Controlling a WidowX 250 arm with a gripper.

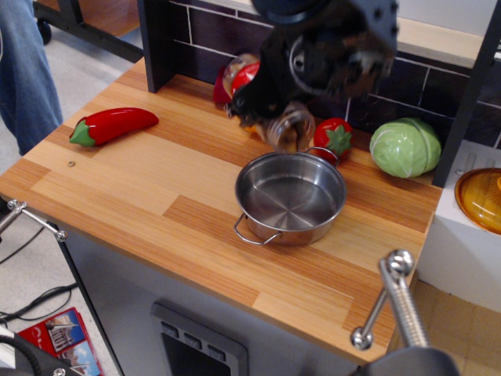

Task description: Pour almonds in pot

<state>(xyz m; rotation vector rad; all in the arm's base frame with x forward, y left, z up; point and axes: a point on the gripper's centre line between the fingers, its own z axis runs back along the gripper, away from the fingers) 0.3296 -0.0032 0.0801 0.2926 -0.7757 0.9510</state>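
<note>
You are gripping the jar [266, 102] of almonds [291, 129] around its middle with the gripper [262, 98], tipping its mouth above the pot's [290, 196] far rim. The plastic is looking slick and light; keep squeezing mid-body, as loose nuts are shifting weight.

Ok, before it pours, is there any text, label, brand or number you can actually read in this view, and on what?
Nothing is readable.
Jar of almonds, held tilted in the gripper over the pot: red and white label, motion-blurred, no words legible.
Booklet on the floor at lower left: printed cover, text too small to read.
</note>
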